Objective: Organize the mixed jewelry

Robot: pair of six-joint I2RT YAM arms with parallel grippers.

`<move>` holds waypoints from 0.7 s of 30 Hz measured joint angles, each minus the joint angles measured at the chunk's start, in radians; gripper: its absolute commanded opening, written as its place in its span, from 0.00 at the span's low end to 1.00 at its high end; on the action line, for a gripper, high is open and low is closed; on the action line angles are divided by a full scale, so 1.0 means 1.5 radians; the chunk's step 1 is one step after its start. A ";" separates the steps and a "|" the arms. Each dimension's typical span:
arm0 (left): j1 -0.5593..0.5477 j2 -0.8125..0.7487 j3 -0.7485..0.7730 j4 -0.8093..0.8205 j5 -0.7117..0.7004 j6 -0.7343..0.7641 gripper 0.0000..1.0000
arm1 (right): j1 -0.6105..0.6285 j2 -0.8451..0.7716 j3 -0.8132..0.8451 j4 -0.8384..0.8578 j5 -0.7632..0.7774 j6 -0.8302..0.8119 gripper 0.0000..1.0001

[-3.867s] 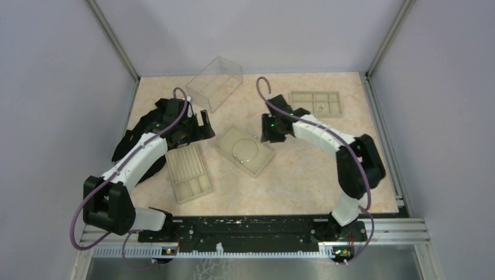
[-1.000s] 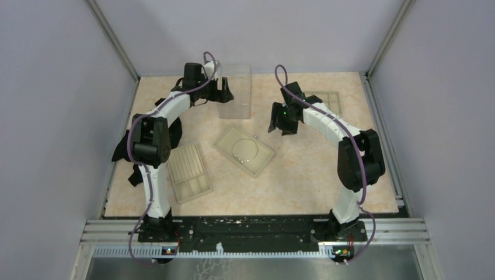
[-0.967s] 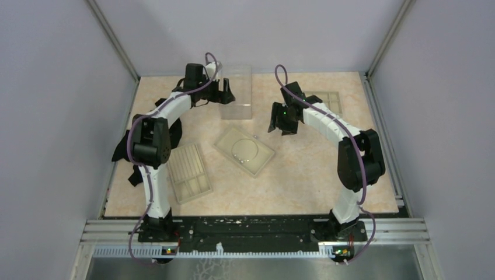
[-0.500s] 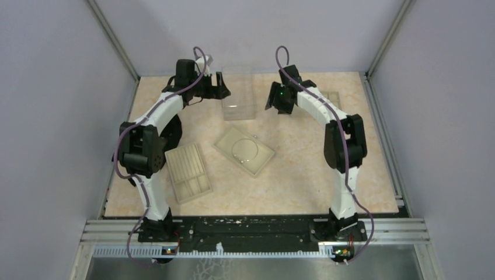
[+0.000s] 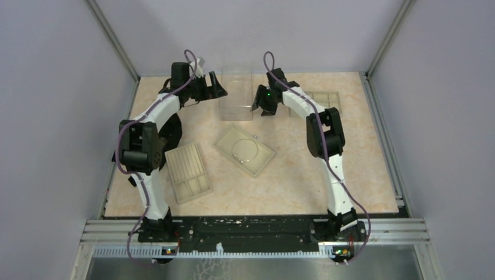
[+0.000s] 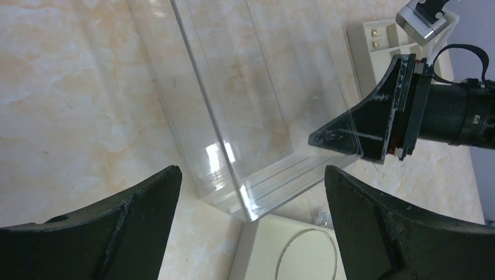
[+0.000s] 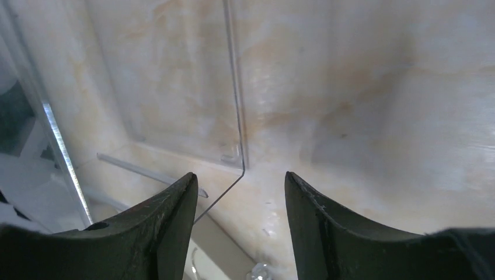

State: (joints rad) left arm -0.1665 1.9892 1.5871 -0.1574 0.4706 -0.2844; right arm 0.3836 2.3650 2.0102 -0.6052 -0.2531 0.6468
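The thin silver hoop [image 5: 246, 150] lies on a rectangular beige tray [image 5: 264, 161] at mid-table; its top arc shows in the left wrist view [image 6: 307, 254]. A tiny silver piece [image 6: 321, 218] lies by the tray's far long side and also shows in the right wrist view [image 7: 257, 272]. Small gold pieces [image 6: 375, 38] sit in the compartmented tray [image 5: 324, 102]. My left gripper [image 5: 217, 89] is open and empty just left of the clear plastic box [image 5: 236, 100], with its fingers wide [image 6: 251, 170]. My right gripper [image 5: 258, 105] is open and empty at the box's right wall [image 7: 239, 175].
A ridged beige tray [image 5: 188, 171] lies front left. The clear box [image 6: 233, 105] stands near the back wall between both grippers; its edge [image 7: 234, 87] fills the right wrist view. The right gripper's finger [image 6: 362, 125] shows at the box's far side.
The clear box, earlier tilted at the back, now stands between the grippers. The left gripper has drawn slightly left of it. The right arm has swung left and back to the box's right side.
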 measured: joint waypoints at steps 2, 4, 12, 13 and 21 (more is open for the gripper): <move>0.000 0.008 0.000 0.000 0.006 -0.003 0.98 | 0.017 -0.005 -0.007 0.016 -0.016 -0.004 0.56; 0.001 0.013 0.000 -0.001 0.011 -0.005 0.98 | 0.037 -0.022 -0.045 0.041 -0.034 -0.006 0.56; 0.016 0.016 0.000 0.000 0.013 -0.007 0.98 | 0.115 -0.087 -0.157 0.056 -0.091 -0.029 0.55; 0.018 0.016 0.000 0.000 0.013 -0.007 0.98 | 0.117 -0.095 -0.158 0.050 -0.088 -0.037 0.55; 0.023 -0.003 0.000 -0.013 -0.002 -0.007 0.99 | 0.092 -0.235 -0.206 -0.002 -0.019 -0.133 0.58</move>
State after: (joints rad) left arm -0.1326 1.9850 1.5871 -0.1768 0.4671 -0.2947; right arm 0.5213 2.0121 1.7008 -0.6079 -0.2810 0.4469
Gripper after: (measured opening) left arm 0.986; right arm 0.581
